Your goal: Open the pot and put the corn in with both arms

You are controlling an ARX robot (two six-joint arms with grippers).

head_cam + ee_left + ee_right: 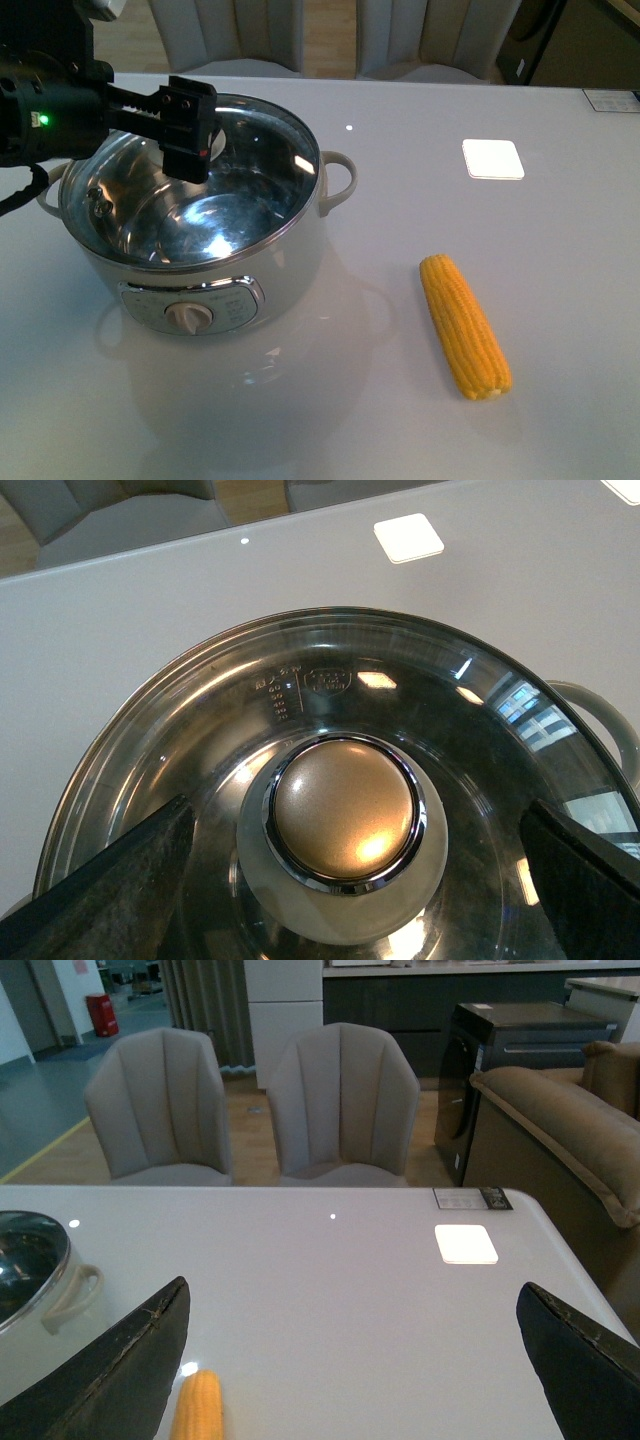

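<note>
Hovering above lid knob point(345, 812), left jaws spread wide, one each side of knob, clear of it, gripping nothing. Glass lid point(480, 730) sits closed on pot point(290, 270), toward left of bench point(560, 260). Right jaws also spread, empty, above bench. Corn point(465, 327) lies flat right of pot, well apart, untouched.

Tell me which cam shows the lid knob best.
Left wrist view: the knob is whole and centred, seen from above between the open jaws. Front view: the jaws of the left arm cover it. Right wrist view: only part of the pot at the edge, no knob.
</note>
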